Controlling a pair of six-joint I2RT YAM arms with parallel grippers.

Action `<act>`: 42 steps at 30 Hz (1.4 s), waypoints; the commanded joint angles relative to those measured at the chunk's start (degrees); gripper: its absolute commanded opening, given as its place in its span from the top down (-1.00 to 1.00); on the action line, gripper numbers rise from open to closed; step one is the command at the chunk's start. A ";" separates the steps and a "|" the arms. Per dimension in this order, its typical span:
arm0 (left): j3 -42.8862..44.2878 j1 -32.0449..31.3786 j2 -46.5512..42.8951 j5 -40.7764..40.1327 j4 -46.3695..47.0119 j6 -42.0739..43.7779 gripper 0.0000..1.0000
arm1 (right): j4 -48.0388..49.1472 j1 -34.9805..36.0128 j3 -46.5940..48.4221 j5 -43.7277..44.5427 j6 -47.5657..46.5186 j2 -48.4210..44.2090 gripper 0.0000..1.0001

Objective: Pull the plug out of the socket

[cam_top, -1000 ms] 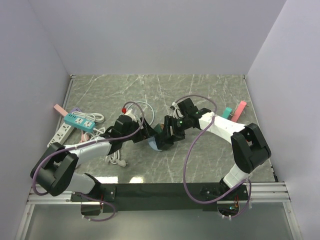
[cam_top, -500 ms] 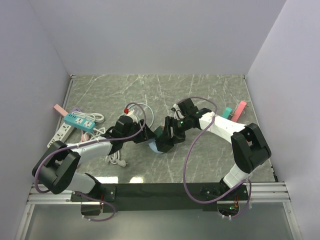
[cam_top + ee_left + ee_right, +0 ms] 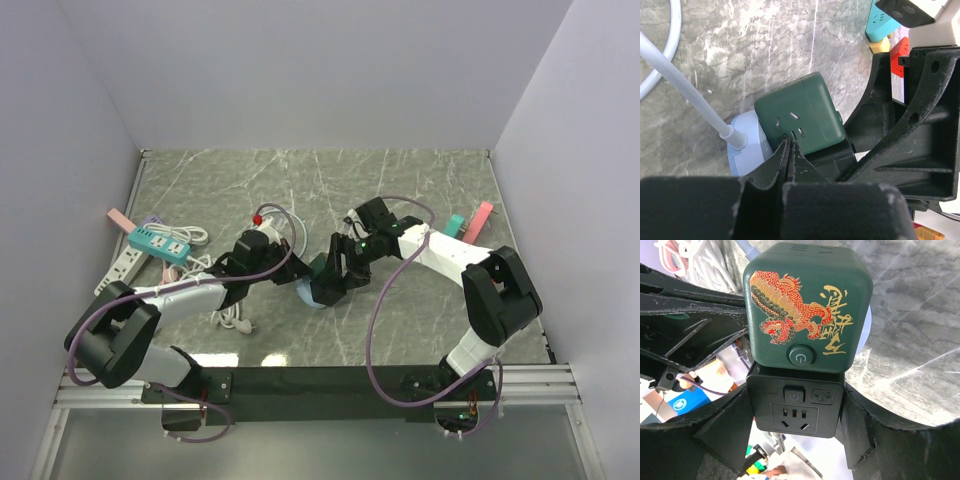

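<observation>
The work is at the gripping step, and the plug is not yet free. In the middle of the top view the two arms meet over the marble table (image 3: 420, 180). The right gripper (image 3: 796, 422) has its jaws part-way in, clamped on the sides of a black block (image 3: 796, 397). A green cube (image 3: 807, 305) with a dragon print sits right against the far end of that block. In the left wrist view the cube is at the centre. A pale blue plug (image 3: 745, 147) is pressed against its lower left side, with a white cord (image 3: 685, 92) running off to the upper left. The left gripper (image 3: 790, 147) has its jaws fully together at the bottom centre of that view. The tips lie over the cube's slotted face, and nothing shows between them. My reading is that they closed without catching the plug body, though whether they nip a thin edge cannot be told. It is also unclear which joint is the one to break, blue plug from cube or cube from black block. The blue plug seems the likelier one, since the left gripper is near it. The next move calls for the left jaws to part, straddle the blue body, and close on it firmly. Then the plug should be drawn straight away from the cube while the right gripper braces. A slanted pull could drag the cord or twist the pins.
</observation>
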 commanded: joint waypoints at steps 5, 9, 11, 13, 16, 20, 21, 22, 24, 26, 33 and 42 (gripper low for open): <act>0.93 -1.59 -1.23 2.53 -4.41 2.31 0.99 | 6.94 -0.13 5.73 -4.44 -0.23 -2.40 1.00; 0.76 -1.50 -4.31 -0.80 -8.37 2.75 0.16 | 4.75 -0.31 6.96 -4.26 -2.07 -2.04 1.00; 1.37 -1.41 -7.46 -4.56 -12.74 2.66 -0.26 | 3.34 -0.57 7.58 -3.56 -2.60 -2.13 1.00; 1.98 -1.32 -9.93 -7.65 -15.48 2.13 -0.54 | 2.63 -0.83 7.93 -3.12 -3.22 -2.22 1.00; 2.60 -1.15 -14.50 -11.61 -19.35 1.34 -0.72 | 2.20 -1.19 8.45 -3.03 -3.31 -2.22 1.00; 4.35 -0.45 -16.09 -12.24 -22.78 0.03 -0.73 | 2.10 -1.27 9.16 -2.94 -3.13 -2.04 1.00; 5.06 -0.27 -15.57 -11.63 -23.84 -0.32 -0.72 | 2.19 -1.36 9.33 -2.94 -2.96 -2.04 1.00; 5.76 -0.18 -13.48 -11.27 -26.54 -0.76 -0.72 | 2.45 -1.27 9.42 -2.51 -2.87 -2.13 1.00; 7.69 -0.09 -10.92 -9.87 -28.76 -1.99 -0.68 | 2.98 -1.27 9.42 -2.50 -2.43 -2.57 1.00; 7.27 -0.18 -8.37 -8.02 -27.90 -3.13 -0.66 | 3.60 -1.27 9.42 -2.85 -2.34 -2.92 1.00; 4.88 -0.09 -7.22 -6.88 -18.84 -6.13 -0.40 | 5.53 -1.10 7.41 -5.32 -1.73 -4.76 1.00; 4.97 -0.62 -2.91 -3.71 -12.68 -8.15 0.29 | 9.66 -0.48 4.94 -6.90 1.00 -5.21 1.00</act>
